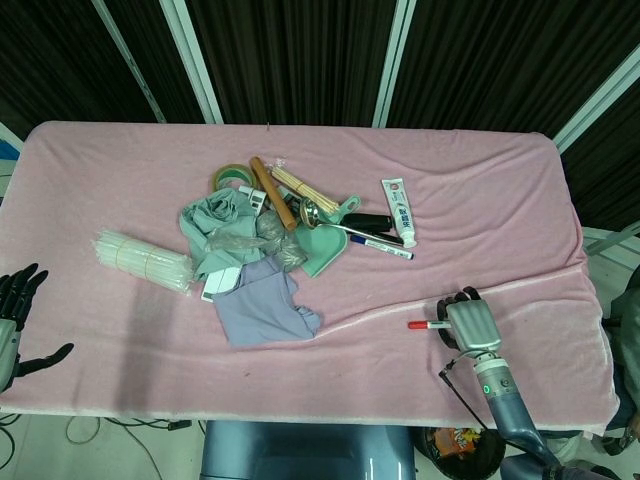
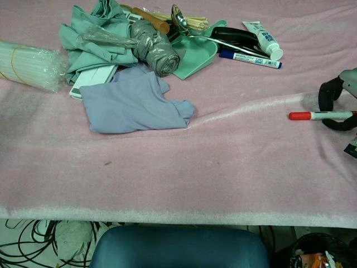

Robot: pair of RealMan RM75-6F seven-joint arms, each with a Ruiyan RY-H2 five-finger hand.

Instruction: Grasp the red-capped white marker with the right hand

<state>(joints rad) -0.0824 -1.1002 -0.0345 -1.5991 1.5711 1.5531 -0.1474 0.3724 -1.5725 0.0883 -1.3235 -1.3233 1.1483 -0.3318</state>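
The red-capped white marker [image 1: 425, 324] [image 2: 321, 115] lies along the pink cloth at the near right, its red cap pointing left. My right hand [image 1: 467, 322] [image 2: 339, 106] is at its white tail end, fingers curled over the top and thumb under it, pinching the barrel. The cap and a short part of the barrel stick out to the left of the hand. My left hand [image 1: 14, 322] hangs over the table's left front corner with its fingers spread, holding nothing; the chest view does not show it.
A pile sits mid-table: grey-green cloth [image 1: 210, 220], lilac cloth [image 1: 262, 305], green dustpan [image 1: 325, 245], blue-capped marker [image 1: 380, 243], toothpaste tube [image 1: 399, 212], wooden rod [image 1: 272, 192] and tape roll [image 1: 230, 176]. A straw bundle [image 1: 143, 260] lies left. A cloth ridge [image 2: 262, 103] runs toward the right hand.
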